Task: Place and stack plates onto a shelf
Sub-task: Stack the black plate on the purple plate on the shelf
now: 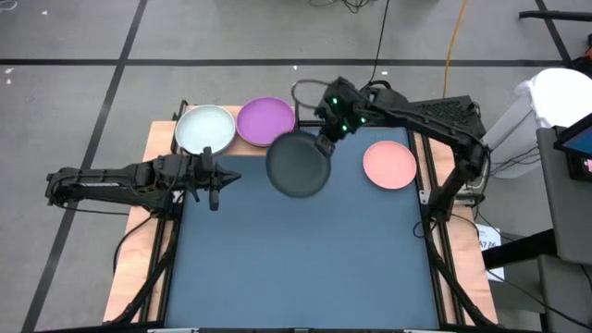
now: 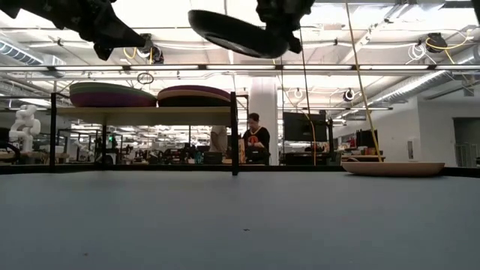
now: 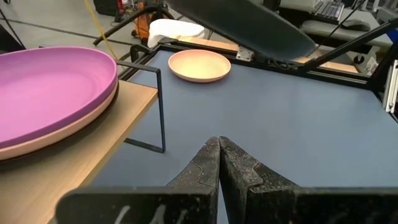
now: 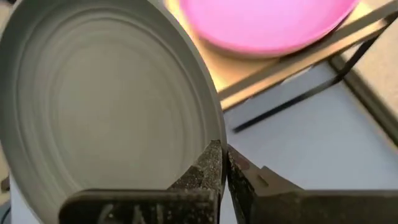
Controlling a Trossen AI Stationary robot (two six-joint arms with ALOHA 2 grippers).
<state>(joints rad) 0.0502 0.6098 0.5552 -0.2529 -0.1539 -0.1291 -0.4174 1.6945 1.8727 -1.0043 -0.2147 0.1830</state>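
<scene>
The right arm reaches in over the table's far side, its gripper [image 1: 326, 141] pinched shut on the rim of a black plate [image 1: 298, 165] held in the air, tilted, just beside the shelf [image 3: 134, 99]. On the shelf sit two stacks, one topped by a purple plate [image 1: 265, 120], the other by a pale green plate [image 1: 205, 128]. A pink plate [image 1: 389, 164] lies on the table beyond the right gripper, while the left gripper [image 1: 214, 182] hovers near the shelf's front edge, fingers closed on nothing.
</scene>
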